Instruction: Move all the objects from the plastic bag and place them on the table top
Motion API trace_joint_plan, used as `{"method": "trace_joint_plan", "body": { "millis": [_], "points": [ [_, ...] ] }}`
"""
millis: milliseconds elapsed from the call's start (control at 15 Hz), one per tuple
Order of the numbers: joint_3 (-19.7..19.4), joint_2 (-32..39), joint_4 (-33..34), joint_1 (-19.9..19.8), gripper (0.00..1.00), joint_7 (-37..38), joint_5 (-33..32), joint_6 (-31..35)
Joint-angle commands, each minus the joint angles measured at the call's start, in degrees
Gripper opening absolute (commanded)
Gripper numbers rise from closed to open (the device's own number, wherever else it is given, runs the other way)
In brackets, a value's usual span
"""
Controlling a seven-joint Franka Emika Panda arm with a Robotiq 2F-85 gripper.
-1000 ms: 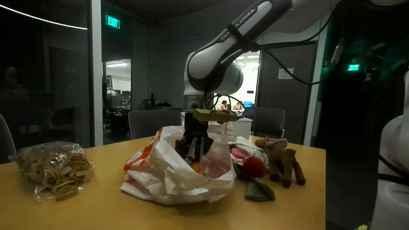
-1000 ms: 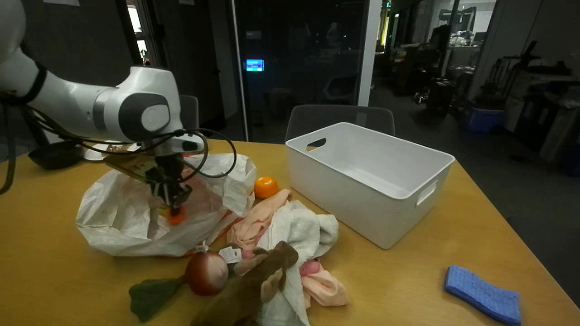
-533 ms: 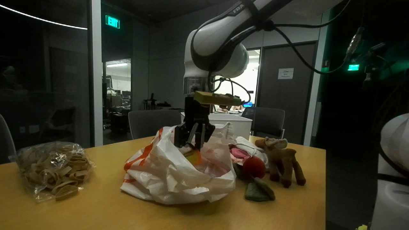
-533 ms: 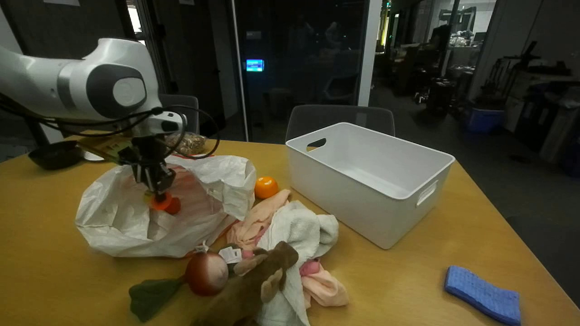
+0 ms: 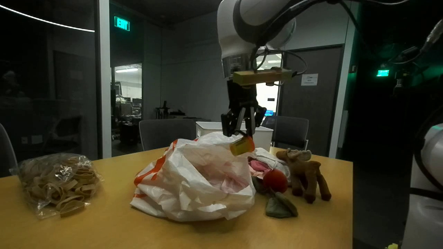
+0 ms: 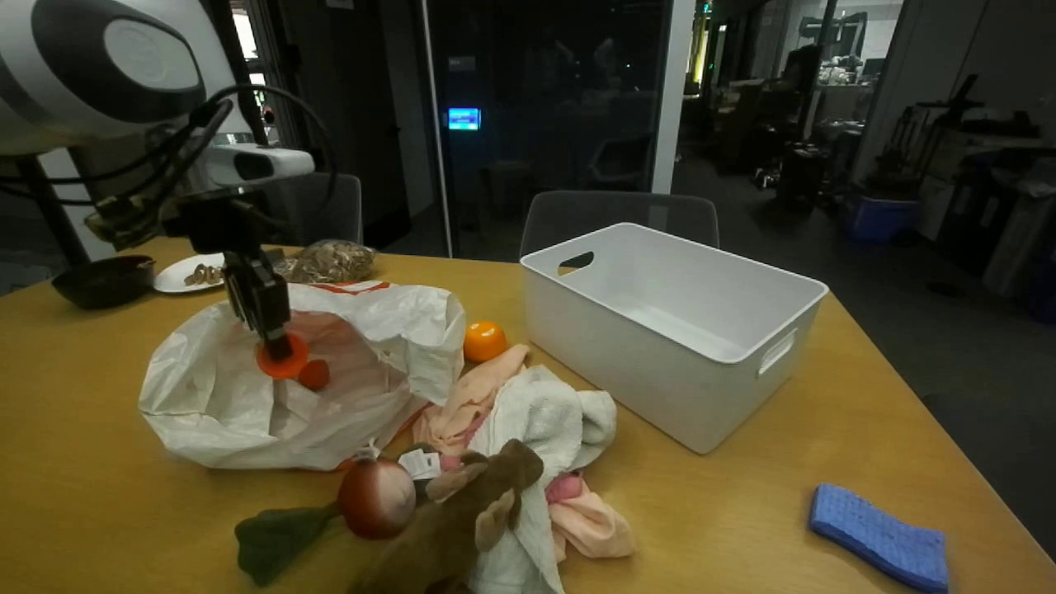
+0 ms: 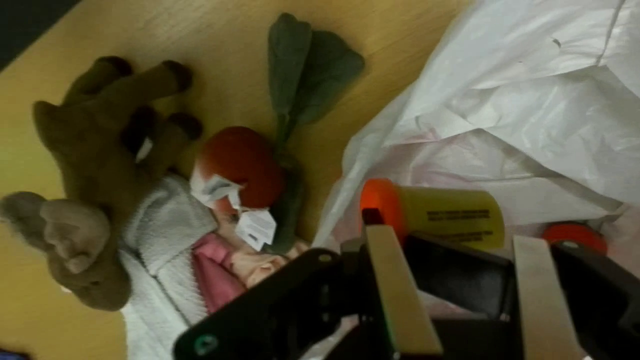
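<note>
My gripper [image 5: 246,134] is shut on a yellow container [image 5: 240,148] with an orange lid, tilted and held above the bag's opening. It also shows in the wrist view [image 7: 450,205]. The white plastic bag [image 5: 187,204] lies open on the table top [image 5: 104,228]. A small red-orange round piece [image 6: 313,374] is inside the bag; it shows in the wrist view [image 7: 575,236]. Beside the bag lie a brown plush animal [image 5: 308,171], a red round toy [image 5: 276,181] and dark green leaves [image 5: 281,207]. An orange [image 6: 485,341] sits between bag and white bin.
A white bin [image 6: 619,355] stands beside the bag. A white towel with pink cloth [image 6: 536,412] lies under the plush animal. A blue cloth [image 6: 879,536], a tan bundle in clear plastic [image 5: 62,183], a black pan [image 6: 103,285] and a white plate [image 6: 177,275] are also on the table.
My gripper has lifted the yellow container up out of the bag and moved it toward the plush animal's side in an exterior view. The bag and the toys on the table stay put.
</note>
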Motion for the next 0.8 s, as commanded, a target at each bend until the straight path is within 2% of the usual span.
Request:
{"method": "trace_joint_plan", "body": {
  "millis": [0, 267, 467, 533, 600, 733],
  "points": [
    [-0.36, -5.82, -2.72, -3.99, 0.1, 4.21, -2.27, -2.28],
    [-3.09, -7.22, -5.31, -9.43, 0.1, 6.82, -5.45, 0.2],
    [-5.29, -5.48, -6.26, -12.56, 0.1, 7.6, -7.4, 3.9],
    [-6.17, -5.14, -6.81, -12.57, 0.35, 6.85, -6.04, 5.56],
    [-6.87, -5.07, -7.26, -12.23, 0.35, 5.36, -4.73, 6.83],
    [-7.34, -5.78, -8.94, -10.07, 0.48, 2.13, -1.17, 10.28]
  ]
}}
